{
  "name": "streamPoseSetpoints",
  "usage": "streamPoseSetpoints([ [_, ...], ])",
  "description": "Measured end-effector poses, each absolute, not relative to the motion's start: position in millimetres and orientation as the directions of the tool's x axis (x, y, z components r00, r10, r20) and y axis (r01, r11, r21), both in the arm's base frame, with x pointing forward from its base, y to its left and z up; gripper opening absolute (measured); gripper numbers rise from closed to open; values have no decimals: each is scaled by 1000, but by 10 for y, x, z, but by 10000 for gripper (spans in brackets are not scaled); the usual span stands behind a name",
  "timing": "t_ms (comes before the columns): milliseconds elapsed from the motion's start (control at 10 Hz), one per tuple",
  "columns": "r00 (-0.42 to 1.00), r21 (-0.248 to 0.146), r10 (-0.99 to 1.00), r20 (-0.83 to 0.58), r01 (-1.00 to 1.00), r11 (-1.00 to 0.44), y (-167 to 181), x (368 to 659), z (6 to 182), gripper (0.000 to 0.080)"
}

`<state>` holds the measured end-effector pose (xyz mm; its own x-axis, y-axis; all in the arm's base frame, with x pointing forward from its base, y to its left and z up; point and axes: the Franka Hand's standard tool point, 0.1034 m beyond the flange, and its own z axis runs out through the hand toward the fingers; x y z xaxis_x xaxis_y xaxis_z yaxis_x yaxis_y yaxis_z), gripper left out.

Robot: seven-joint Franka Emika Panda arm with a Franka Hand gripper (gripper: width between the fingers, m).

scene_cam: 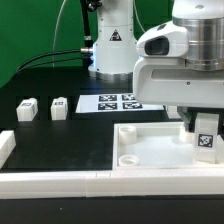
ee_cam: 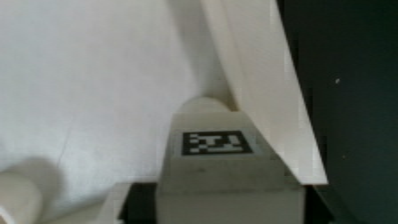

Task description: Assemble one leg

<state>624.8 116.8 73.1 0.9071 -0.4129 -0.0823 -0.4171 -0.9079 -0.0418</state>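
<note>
border bar [scene_cam: 60, 184], leg [scene_cam: 206, 141] in hand [scene_cam: 204, 130]

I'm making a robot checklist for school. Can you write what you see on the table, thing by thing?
Surface: black table, white border bars along the near edge.
Job's things: leg at the gripper, standing on the large white panel; two spare legs apart at the exterior view's left.
Clutter: marker board.
Gripper: gripper shut on the leg.
Cables: black cable behind the arm's base.
Surroundings: green backdrop.
</note>
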Motion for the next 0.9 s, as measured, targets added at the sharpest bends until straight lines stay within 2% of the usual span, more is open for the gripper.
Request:
streamPoseSetpoints([
  [200, 779, -25, -620, -94, -625, -780, 1173, 6247, 731, 294],
  [500, 550, 4, -830, -99, -833, -553, 1190, 6242, 729, 294],
  [900, 207, 38, -973, -101, -977, -212, 1211, 6240, 729, 294],
])
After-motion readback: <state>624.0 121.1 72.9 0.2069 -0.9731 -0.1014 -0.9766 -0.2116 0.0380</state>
